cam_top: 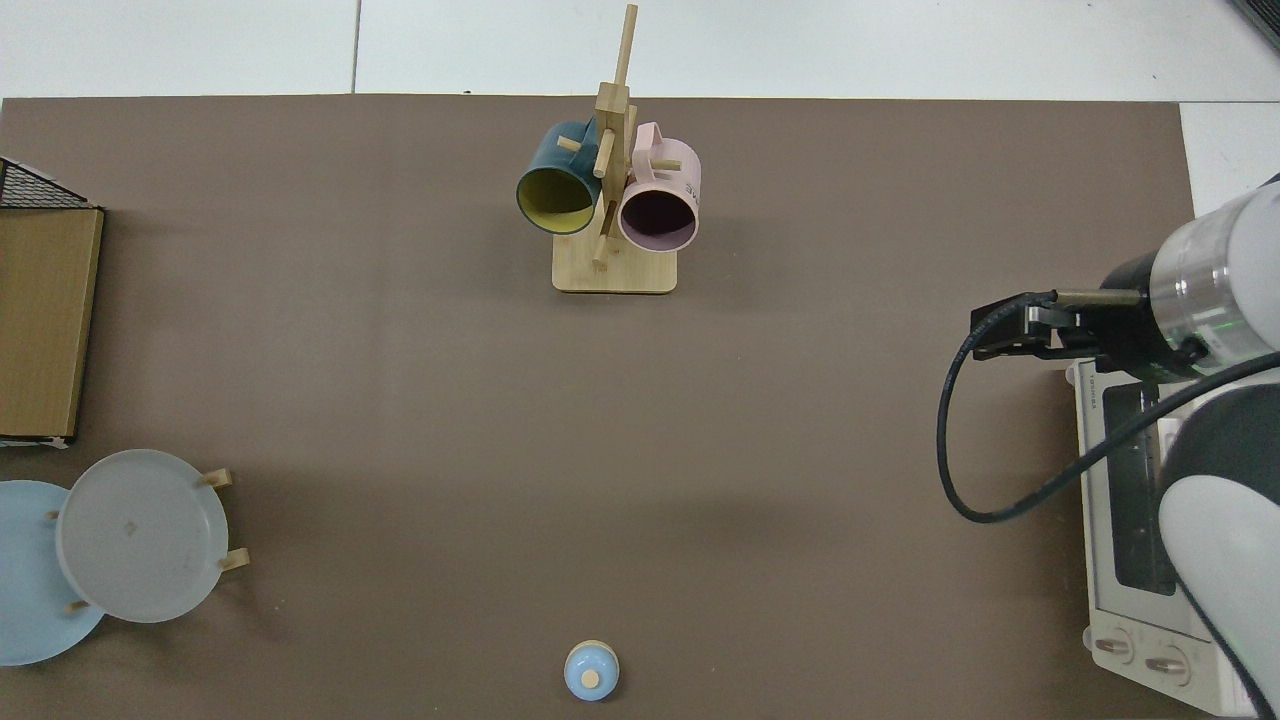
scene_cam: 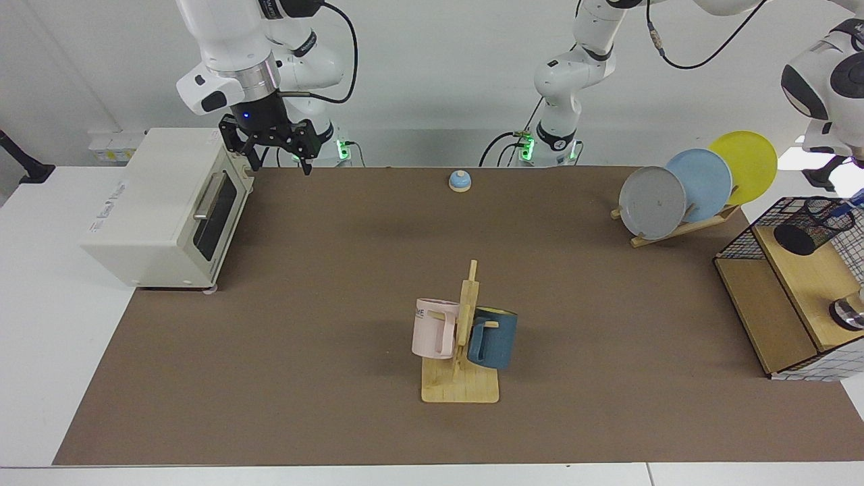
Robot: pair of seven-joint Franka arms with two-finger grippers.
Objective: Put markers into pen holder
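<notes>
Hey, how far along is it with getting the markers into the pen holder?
Nearly there, it seems. Done: nothing I can confirm. In hand: a blue marker end shows at the rim of the mesh pen holder on the shelf, under the left arm; the left gripper itself is out of frame. Left: seating and releasing it. The right gripper waits, jaws open, over the toaster oven.

A brown mat [scene_cam: 324,283] covers a white table [scene_cam: 40,337]. A cream toaster oven [scene_cam: 162,209] sits by grey [scene_cam: 652,202], light blue [scene_cam: 702,181] and yellow [scene_cam: 746,162] plates. A pink mug [scene_cam: 432,329] and a dark blue mug [scene_cam: 494,337], yellow-green inside, hang on a pale wooden stand [scene_cam: 460,388]. The pen holder [scene_cam: 813,225] is black mesh.
</notes>
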